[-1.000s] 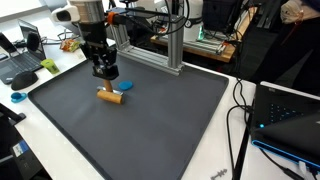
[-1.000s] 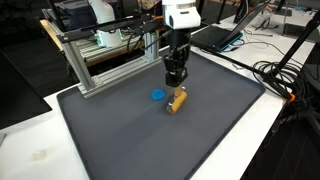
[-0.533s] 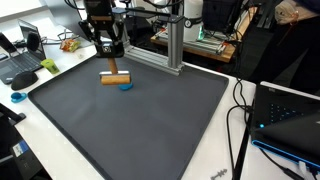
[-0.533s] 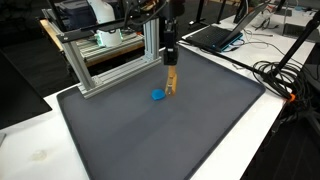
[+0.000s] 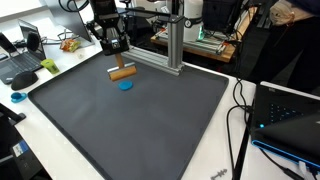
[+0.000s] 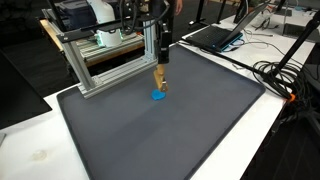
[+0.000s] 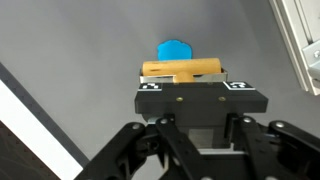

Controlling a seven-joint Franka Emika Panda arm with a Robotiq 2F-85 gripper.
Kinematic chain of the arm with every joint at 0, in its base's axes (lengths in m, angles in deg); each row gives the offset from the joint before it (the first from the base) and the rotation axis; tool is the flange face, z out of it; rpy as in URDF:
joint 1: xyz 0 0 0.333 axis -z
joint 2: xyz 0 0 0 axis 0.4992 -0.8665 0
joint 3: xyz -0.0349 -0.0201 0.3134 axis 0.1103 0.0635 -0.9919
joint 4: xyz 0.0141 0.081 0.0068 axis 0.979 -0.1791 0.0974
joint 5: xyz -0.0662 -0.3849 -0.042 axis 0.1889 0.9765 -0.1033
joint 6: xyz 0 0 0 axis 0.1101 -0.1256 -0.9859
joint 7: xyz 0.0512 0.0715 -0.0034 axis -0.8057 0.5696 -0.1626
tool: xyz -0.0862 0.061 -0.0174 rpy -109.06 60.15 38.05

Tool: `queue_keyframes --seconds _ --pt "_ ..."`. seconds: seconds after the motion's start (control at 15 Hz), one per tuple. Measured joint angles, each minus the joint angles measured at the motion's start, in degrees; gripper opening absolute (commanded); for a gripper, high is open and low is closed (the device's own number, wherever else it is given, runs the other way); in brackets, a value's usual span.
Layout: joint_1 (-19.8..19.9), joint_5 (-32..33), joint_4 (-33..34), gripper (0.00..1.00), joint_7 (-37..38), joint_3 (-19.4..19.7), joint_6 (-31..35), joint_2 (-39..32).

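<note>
Gripper (image 5: pixel 117 60) clamped on handle of short tan wooden cylinder (image 5: pixel 122 72), held crosswise below the fingers, lifted off dark grey mat (image 5: pixel 150 120). Wrist view: round flat blue disc (image 7: pixel 176 50) lies on the mat at 12 o'clock of the cylinder. Aluminium frame (image 6: pixel 110 65) near, at 9 o'clock in an exterior view.

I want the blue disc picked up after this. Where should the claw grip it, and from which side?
Grip the blue disc across its round edge, coming straight down from above: it lies flat on the grey mat, so only its rim offers opposing sides. The claw is shut on the wooden handle.
</note>
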Motion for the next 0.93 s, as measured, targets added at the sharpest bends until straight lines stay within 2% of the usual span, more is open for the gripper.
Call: queue_keyframes --seconds 0.07,0.4,0.93 --pt "0.0 0.0 -0.07 0.22 -0.5 0.0 -0.01 0.0" --pt "-1.06 0.36 -0.73 0.22 -2.09 -0.02 -0.55 -1.32" --pt "-1.8 2.93 -0.85 0.22 -2.43 0.15 4.21 -5.54"
